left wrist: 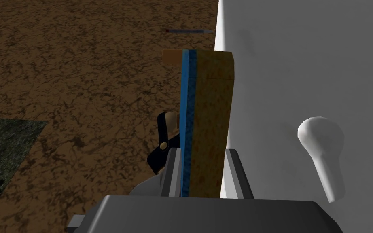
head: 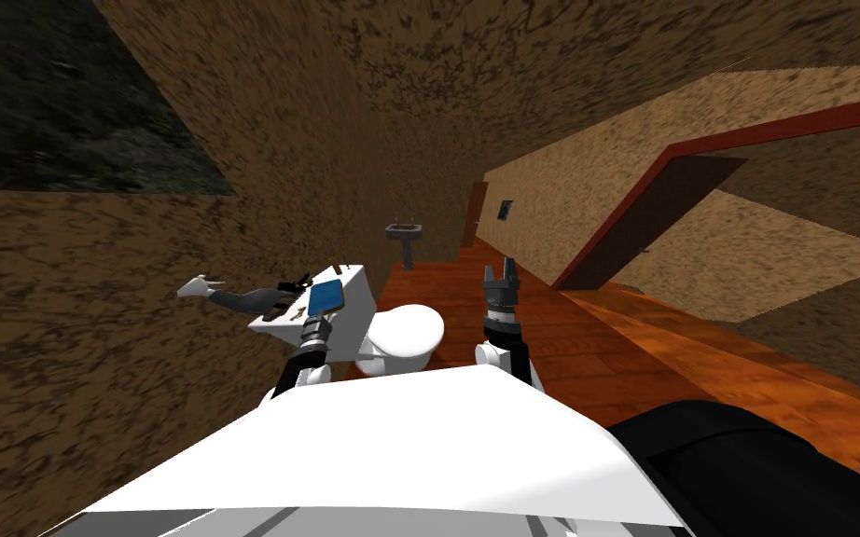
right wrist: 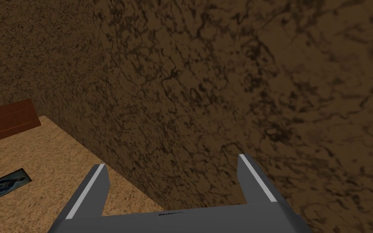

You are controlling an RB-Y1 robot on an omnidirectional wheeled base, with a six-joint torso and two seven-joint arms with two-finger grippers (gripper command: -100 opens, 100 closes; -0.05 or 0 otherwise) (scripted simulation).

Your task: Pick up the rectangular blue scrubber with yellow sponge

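The scrubber (left wrist: 206,121) is a flat rectangle, a blue layer on a thicker yellow-brown sponge. It sits between the fingers of my left gripper (left wrist: 203,151), which press its two faces. Its sponge side lies along the white toilet tank (left wrist: 303,73), beside the flush lever (left wrist: 321,153). In the head view the scrubber (head: 325,296) shows blue on top of the tank (head: 349,317), with the left gripper (head: 318,319) at its near end. My right gripper (head: 501,280) is held up over the floor right of the toilet, open and holding nothing (right wrist: 173,178).
A sandal with dark straps lies just behind the scrubber, with a brown block (left wrist: 170,56) and a thin stick (left wrist: 189,30) farther on. The toilet bowl (head: 407,331) is in front of me, a sink (head: 404,235) stands farther back, and a red door frame (head: 624,214) is on the right.
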